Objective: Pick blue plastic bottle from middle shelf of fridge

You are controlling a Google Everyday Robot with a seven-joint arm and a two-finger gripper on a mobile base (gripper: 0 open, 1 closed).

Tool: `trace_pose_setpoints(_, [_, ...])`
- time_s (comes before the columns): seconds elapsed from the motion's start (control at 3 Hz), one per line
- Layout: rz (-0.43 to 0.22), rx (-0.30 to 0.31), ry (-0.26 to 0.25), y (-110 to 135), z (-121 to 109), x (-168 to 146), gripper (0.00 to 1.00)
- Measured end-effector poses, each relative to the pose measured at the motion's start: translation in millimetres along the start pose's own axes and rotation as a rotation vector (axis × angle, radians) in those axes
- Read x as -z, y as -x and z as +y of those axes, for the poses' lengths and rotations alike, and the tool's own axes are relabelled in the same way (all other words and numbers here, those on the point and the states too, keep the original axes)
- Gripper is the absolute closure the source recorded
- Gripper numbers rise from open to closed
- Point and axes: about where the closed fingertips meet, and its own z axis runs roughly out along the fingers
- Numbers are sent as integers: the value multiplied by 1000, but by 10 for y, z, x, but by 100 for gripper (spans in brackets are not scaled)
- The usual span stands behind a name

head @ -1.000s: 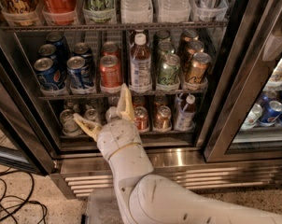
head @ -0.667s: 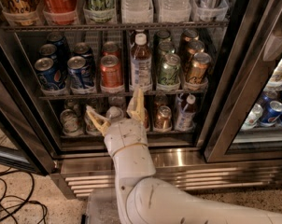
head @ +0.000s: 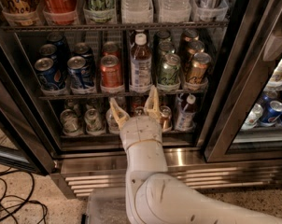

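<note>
We see the robot's white arm (head: 145, 155) rising from the bottom of the view, wrist upright, toward the open fridge (head: 131, 161). Its gripper (head: 135, 109) points upward in front of the lowest rack, its fingertips just under the front edge of the middle shelf (head: 80, 96). The two tan fingers (head: 116, 114) are spread in a V, released and grasping nothing.

Just above the gap between the fingers, nearer the right one, the blue plastic bottle (head: 141, 65) stands on the middle shelf: white cap, dark drink, pale label. Above and left of the fingers sit a red can (head: 110, 73) and blue cans (head: 50, 73). Above and right sit a green can (head: 169, 71) and a gold can (head: 197, 69). Right of the fingers, at their level, stands a small white-capped bottle (head: 185, 113).
</note>
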Motion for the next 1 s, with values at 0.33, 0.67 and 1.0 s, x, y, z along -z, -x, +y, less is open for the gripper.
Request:
trace_pose_setpoints(0.33, [38, -5, 57, -64, -108, -89, 25])
trace_pose_setpoints(0.67, [52, -11, 106, -108, -119, -132, 22])
trace_pose_setpoints(1.0, [56, -21, 144, -146, -99, -154, 4])
